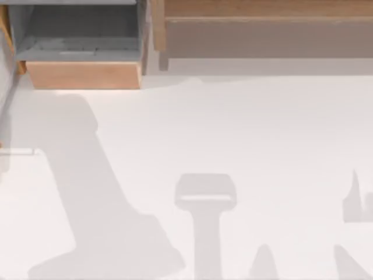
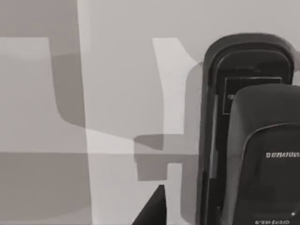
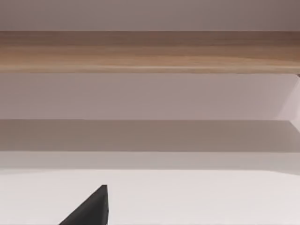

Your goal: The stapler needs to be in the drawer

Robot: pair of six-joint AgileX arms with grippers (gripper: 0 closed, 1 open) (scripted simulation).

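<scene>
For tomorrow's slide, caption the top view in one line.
Open grey-walled drawer with tan wooden front beside long brown wooden unit on white table.

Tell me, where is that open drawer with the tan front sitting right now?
In the top view, the drawer sits at the table's far left corner, pulled open so its grey floor shows. The long brown wooden unit stands just to its right.
</scene>
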